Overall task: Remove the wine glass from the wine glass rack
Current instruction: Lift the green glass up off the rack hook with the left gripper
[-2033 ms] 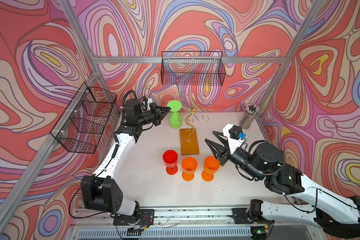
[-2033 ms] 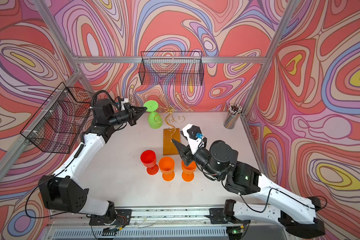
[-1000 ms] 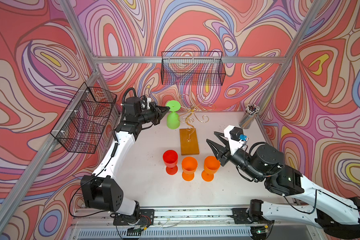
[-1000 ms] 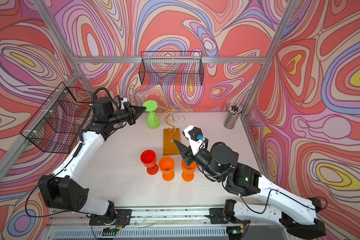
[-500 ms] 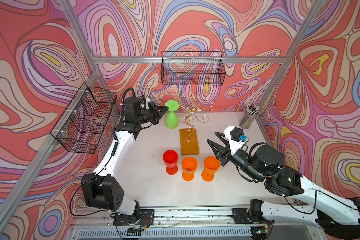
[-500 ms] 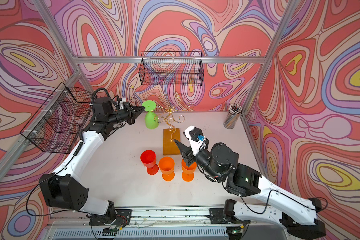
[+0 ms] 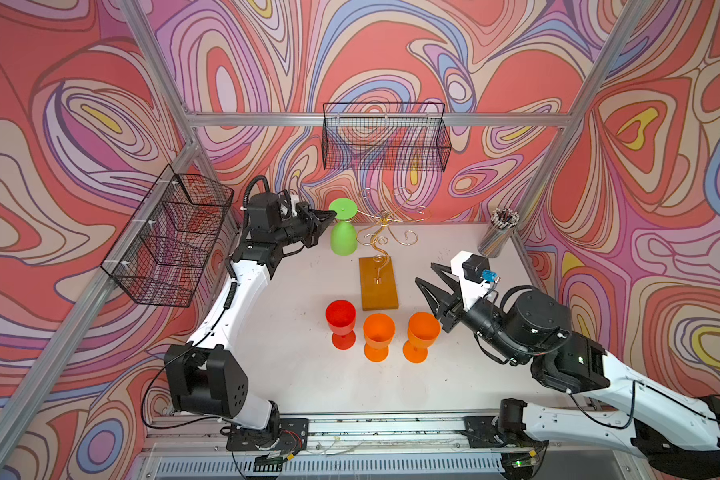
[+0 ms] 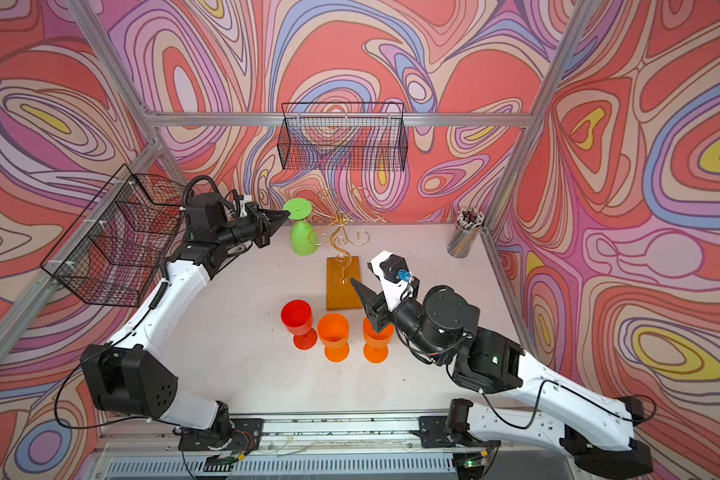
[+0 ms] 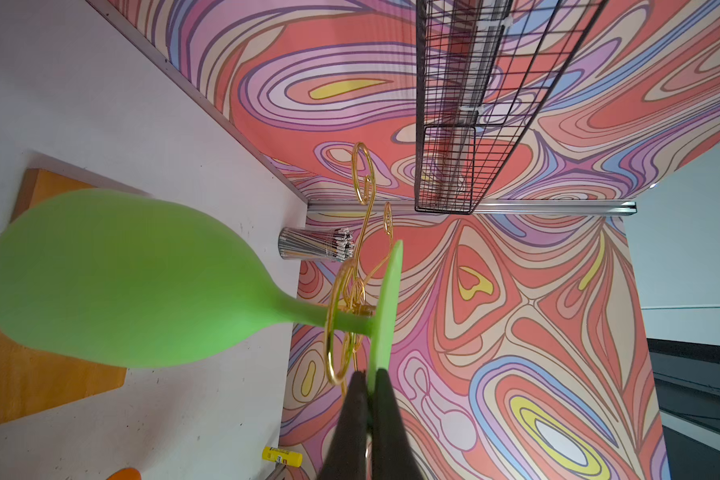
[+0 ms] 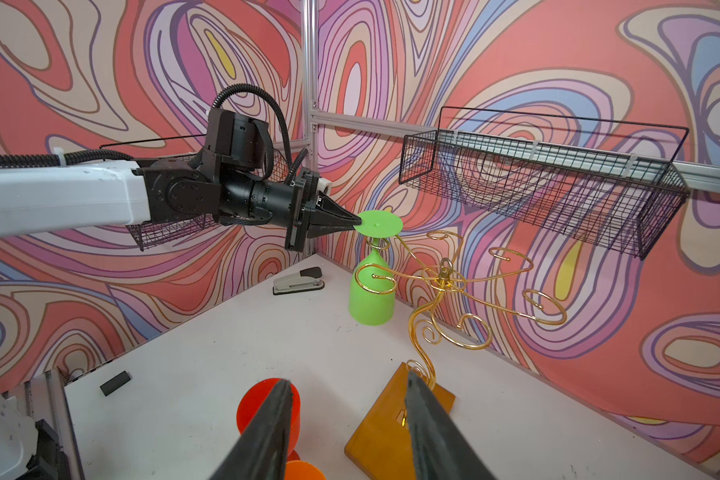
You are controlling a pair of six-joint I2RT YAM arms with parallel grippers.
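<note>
Right pincer point(image 7: 425, 272): jaws part-open, holding nothing, near the wooden base point(image 7: 378, 286).
Left pincer point(image 7: 330, 216): you see it clamped on the wine glass point(image 7: 343, 241) foot edge.
Wine glass: inverted beyond the left tips, stem inside a wine glass rack point(image 10: 444, 277) loop.

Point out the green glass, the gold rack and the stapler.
green glass point(image 10: 371, 307): right wrist view, on its bowl.
gold rack point(image 7: 379, 297): a top view, on its wooden base.
stapler point(image 10: 296, 284): right wrist view, on its body.
</note>
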